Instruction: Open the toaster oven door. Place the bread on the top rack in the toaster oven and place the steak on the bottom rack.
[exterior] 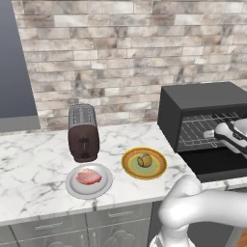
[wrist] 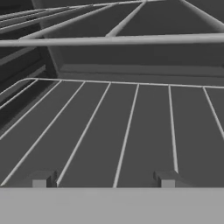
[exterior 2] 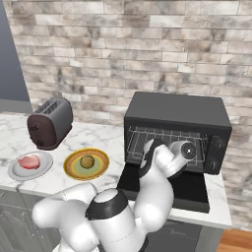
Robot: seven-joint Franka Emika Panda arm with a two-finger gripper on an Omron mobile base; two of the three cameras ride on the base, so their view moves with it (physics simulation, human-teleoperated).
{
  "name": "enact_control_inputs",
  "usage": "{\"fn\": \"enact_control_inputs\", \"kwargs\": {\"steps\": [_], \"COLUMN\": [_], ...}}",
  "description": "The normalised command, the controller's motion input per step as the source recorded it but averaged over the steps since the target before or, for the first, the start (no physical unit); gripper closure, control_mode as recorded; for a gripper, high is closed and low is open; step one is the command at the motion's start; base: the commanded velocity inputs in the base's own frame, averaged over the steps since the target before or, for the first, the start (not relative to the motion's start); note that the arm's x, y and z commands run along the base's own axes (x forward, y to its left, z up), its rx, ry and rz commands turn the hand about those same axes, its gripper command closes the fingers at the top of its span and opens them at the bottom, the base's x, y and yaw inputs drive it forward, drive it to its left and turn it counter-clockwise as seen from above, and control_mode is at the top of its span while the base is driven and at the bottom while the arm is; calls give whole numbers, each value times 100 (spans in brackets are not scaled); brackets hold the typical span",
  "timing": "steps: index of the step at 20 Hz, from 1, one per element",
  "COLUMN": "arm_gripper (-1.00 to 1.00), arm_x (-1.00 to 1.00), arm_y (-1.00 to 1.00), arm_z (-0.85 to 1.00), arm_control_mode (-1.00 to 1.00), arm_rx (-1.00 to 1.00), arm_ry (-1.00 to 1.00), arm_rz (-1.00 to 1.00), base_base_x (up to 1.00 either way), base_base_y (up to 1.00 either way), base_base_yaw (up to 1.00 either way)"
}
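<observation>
The toaster oven stands at the counter's right end, and its door lies folded down flat in front. My gripper is at the oven's mouth, open, with nothing between its fingers. In the hand view it looks in just above the bottom rack, with the top rack's front bar overhead. The bread sits on a yellow-rimmed green plate. The steak lies on a grey plate.
A dark brown slot toaster stands behind the two plates on the marble counter. A brick wall backs the counter. The lowered door ends short of the counter's front edge.
</observation>
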Motion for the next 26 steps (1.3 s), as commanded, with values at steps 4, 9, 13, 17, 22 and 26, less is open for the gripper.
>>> {"fn": "enact_control_inputs", "kwargs": {"steps": [4,9,13,17,22,26], "arm_gripper": [-100,-100,-100,-100,-100,-100], "arm_x": [-47,-50,-47,-48,-48,-57], "arm_y": [-4,-7,-7,-8,-14,-12], "arm_z": [-29,-32,-34,-36,-32,-32], "arm_control_mode": [-100,-100,-100,-100,-100,-100], "arm_rx": [0,0,0,0,0,0], "arm_ry": [13,16,19,17,17,12], "arm_rz": [0,0,0,0,0,0], "base_base_x": [0,0,0,0,0,0], "base_base_y": [0,0,0,0,0,0], "base_base_yaw": [0,0,0,0,0,0]}}
